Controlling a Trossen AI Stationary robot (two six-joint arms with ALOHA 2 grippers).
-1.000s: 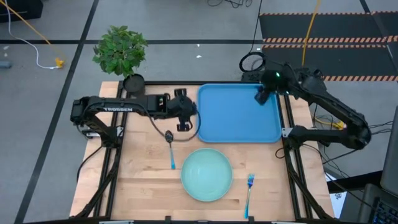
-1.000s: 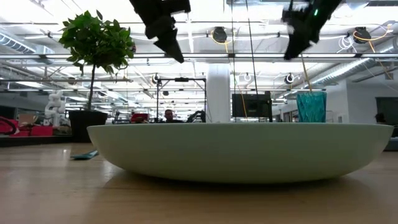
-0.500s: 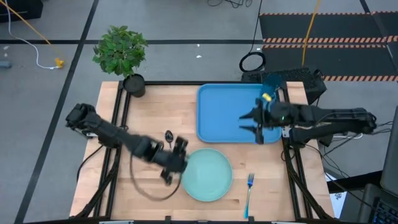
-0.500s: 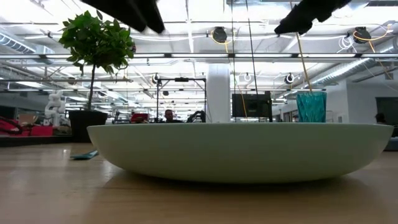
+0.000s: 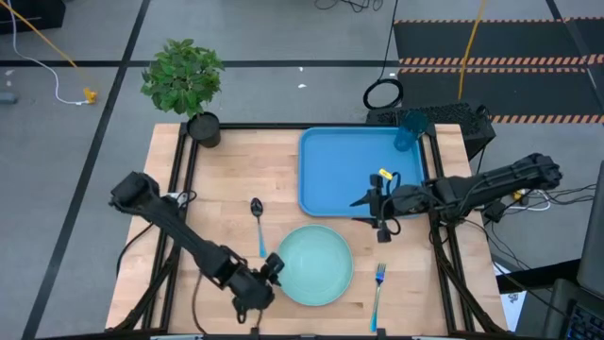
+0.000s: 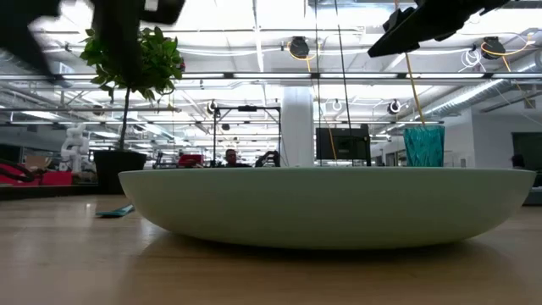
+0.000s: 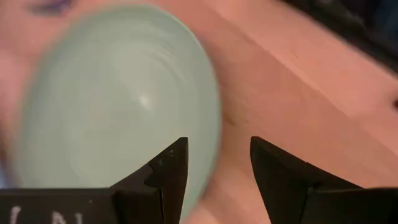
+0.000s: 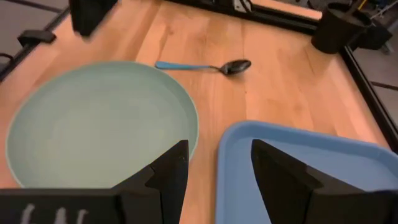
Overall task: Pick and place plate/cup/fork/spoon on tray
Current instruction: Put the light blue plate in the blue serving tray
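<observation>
The pale green plate (image 5: 313, 264) lies on the wooden table near its near edge. It also shows in the low view (image 6: 326, 203). My left gripper (image 5: 268, 276) is open at the plate's left rim. In its wrist view (image 7: 214, 163) the plate's edge (image 7: 208, 118) shows ahead of the gap between the fingers. My right gripper (image 5: 370, 210) is open and empty over the near edge of the blue tray (image 5: 340, 170), pointing toward the table's left. The teal cup (image 5: 408, 130) stands upright in the tray's far right corner. The spoon (image 5: 258, 219) lies left of the plate. The fork (image 5: 377, 283) lies to the plate's right.
A potted plant (image 5: 187, 80) stands at the table's far left corner, in a black pot (image 5: 204, 127). Black frame rails run along the table's left (image 5: 175, 217) and right (image 5: 442, 255) sides. Bare wood lies between the spoon and the left rail.
My left gripper has swung from beside the tray's left edge toward the near edge and come down at the plate's left rim. My right gripper has gone from the tray's far right corner toward the near edge and turned to point left. The cup stays in that corner.
</observation>
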